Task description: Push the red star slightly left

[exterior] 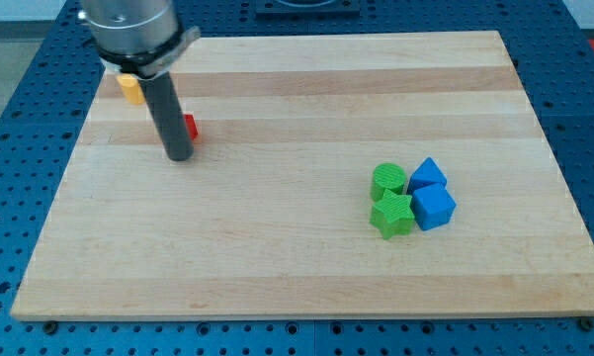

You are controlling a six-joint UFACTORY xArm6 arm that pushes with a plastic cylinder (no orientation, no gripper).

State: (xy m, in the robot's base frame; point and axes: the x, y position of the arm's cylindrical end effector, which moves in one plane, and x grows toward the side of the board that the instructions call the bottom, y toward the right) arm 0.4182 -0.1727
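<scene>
I have the wooden worktop (277, 257) in view, and I take my tip (180, 156) as the landmark for everything else. My tip sits in the worktop's upper-left part, at the end of a dark rod that comes down from the view's top-left.

The red block (191, 127) is right there, just to the view's right of the rod and a little above my tip. Only a small sliver of red peeks out from behind the rod, so I cannot make out a star shape, and I cannot say for sure whether rod and block are touching.

Up and to the view's left of my tip, close by, there is an orange-yellow block (130, 89), partly hidden under the arm's grey housing; its shape is unclear.

Far off to the view's right of my tip and lower down, a tight cluster of four: a green cylinder (388, 180), a green star (392, 215) just below it, and two blue blocks, a blue block with a pointed top (428, 173) and a blue cube (434, 207), hugging the greens on their right side.

As for a claw: this arm carries only the bare rod, so there is nothing to open or close and nothing is held.
</scene>
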